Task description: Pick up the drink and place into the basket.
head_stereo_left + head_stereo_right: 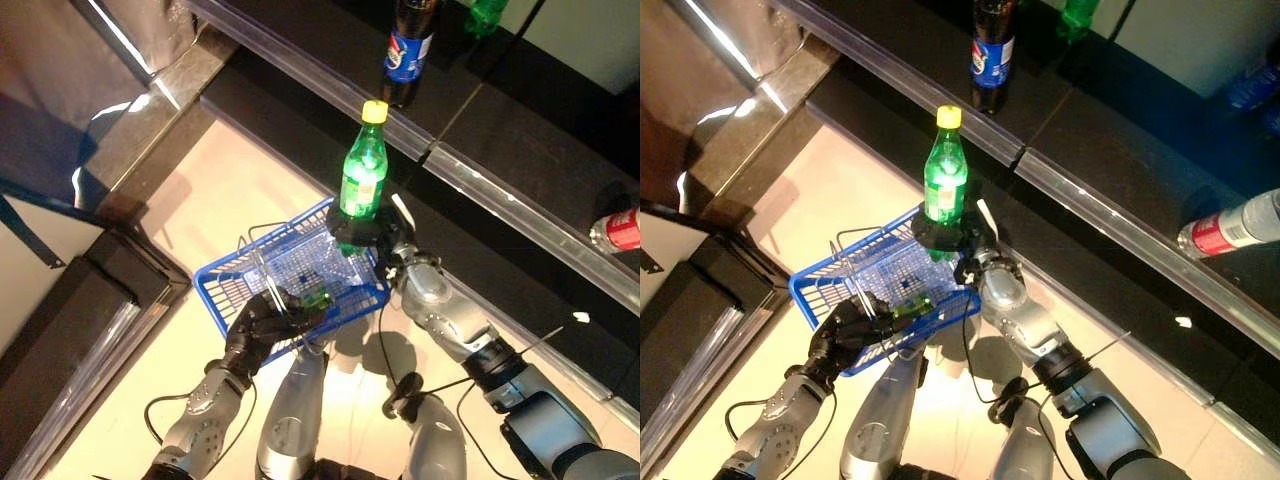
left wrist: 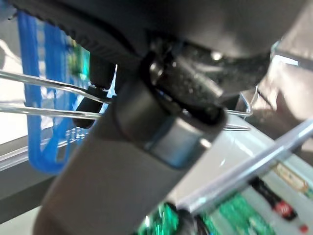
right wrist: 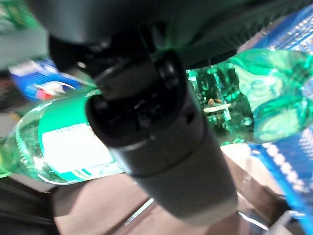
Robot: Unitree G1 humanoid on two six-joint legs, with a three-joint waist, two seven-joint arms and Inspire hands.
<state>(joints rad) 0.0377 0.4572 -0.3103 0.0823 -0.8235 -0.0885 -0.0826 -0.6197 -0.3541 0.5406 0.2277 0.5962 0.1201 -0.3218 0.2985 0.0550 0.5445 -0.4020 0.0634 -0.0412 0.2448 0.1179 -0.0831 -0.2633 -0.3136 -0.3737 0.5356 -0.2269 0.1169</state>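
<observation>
Right robot hand [image 1: 375, 238] clamped round the lower body of the green bottle [image 1: 362, 178], fingers curled tight, thumb crossing the label in the wrist view; held upright, yellow cap on top, so the base can go down first. Bottle poised just above the far rim of the blue basket [image 1: 225, 283], base at rim level and not yet inside, judging by the head views. Left robot hand [image 1: 262, 328] closed on the basket's wire handles [image 2: 49, 98] at the near edge, most likely to keep the basket steady and mouth-up under the bottle. Beyond the right robot hand, long dark shelf [image 1: 520, 170] with a pale front edge, source of the drinks by the look of it: dark cola bottle [image 1: 408, 50] standing, red-labelled bottle [image 1: 620, 228] lying well off to the side. Release still to come; lowering needed first.
</observation>
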